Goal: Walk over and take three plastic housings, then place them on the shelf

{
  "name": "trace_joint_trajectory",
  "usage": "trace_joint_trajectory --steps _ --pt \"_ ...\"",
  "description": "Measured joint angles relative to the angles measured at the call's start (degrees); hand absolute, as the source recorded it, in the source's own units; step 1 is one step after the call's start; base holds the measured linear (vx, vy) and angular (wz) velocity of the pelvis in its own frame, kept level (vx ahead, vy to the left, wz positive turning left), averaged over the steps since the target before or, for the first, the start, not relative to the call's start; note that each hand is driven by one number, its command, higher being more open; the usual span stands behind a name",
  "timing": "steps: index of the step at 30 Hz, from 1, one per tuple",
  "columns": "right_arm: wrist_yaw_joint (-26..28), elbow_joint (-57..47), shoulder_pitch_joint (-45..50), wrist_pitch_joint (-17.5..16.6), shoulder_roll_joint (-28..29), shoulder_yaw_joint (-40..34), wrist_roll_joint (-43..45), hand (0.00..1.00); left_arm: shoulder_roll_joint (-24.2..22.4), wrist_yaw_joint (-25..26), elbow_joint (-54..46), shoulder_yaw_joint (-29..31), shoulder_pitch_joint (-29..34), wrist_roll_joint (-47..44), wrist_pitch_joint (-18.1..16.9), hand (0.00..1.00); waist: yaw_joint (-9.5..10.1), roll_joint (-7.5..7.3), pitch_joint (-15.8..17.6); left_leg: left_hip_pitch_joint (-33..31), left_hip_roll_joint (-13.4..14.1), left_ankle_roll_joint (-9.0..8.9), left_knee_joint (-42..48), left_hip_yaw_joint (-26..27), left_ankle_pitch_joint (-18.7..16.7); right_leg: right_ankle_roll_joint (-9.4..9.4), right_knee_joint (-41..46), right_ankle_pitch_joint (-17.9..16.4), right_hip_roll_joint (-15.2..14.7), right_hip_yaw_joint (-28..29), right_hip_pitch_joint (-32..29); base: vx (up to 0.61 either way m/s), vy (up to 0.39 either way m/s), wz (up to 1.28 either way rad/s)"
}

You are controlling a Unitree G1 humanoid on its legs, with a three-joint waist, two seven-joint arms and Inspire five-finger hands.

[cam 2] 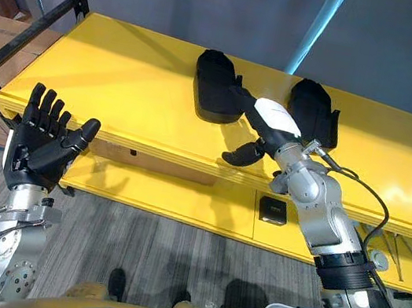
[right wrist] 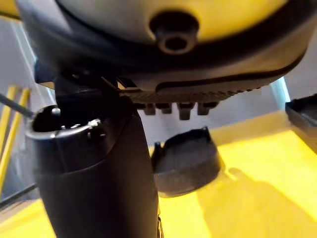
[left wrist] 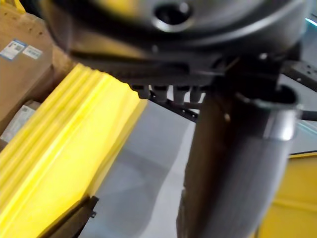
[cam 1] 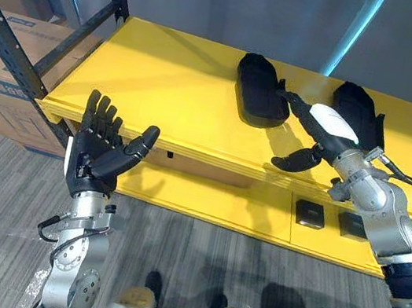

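On the shelf point(cam 1: 163, 83), one housing point(cam 1: 258, 91) and a second housing point(cam 1: 362, 106) lie front-to-back either side of the empty, straight-fingered right hand point(cam 1: 329, 132), farther away than the spread left hand point(cam 1: 102, 156).

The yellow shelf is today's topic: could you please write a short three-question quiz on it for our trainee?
1. True or false: the left hand is curled round an object.
2. In the left eye view, how many black plastic housings lie on the yellow shelf?
3. The right hand is: A) open and reaching over the shelf between the housings; B) shut and hanging below the shelf; C) resting on a cardboard box.

Key
1. False: it is raised in front of the shelf, open and empty.
2. Two; the second housing lies on the right hand's far side.
3. A
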Motion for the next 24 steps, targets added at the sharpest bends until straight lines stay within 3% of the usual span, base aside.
trace_joint_trajectory --steps 10,19,24 --pt "-0.65 9.2 -4.4 1.58 2.07 2.47 -2.04 1.0 -0.25 -0.35 0.0 -0.3 -0.63 0.01 2.3 1.0 1.25 0.53 -1.17 -0.13 -0.09 0.0 -0.02 -1.22 0.52 -0.01 -0.16 0.0 -0.01 -0.92 0.4 0.0 0.005 0.04" --pt "-2.54 11.77 -5.94 1.78 6.16 4.55 -1.99 1.0 -0.84 -0.73 0.01 -0.25 -0.7 0.01 2.3 1.0 1.42 0.74 -1.28 -0.95 -0.19 0.06 -0.01 -1.96 1.01 -0.02 -0.17 0.02 -0.06 -1.91 0.14 0.0 0.012 0.06" --pt "-4.29 13.32 -7.79 3.2 7.53 4.99 -1.69 1.0 -1.07 -0.83 0.01 -0.3 -1.3 0.01 2.29 1.0 2.54 0.85 -1.32 -0.95 -0.2 0.07 0.13 -2.16 1.06 0.0 -0.07 0.05 -0.07 -1.96 0.14 0.0 0.0 0.0"
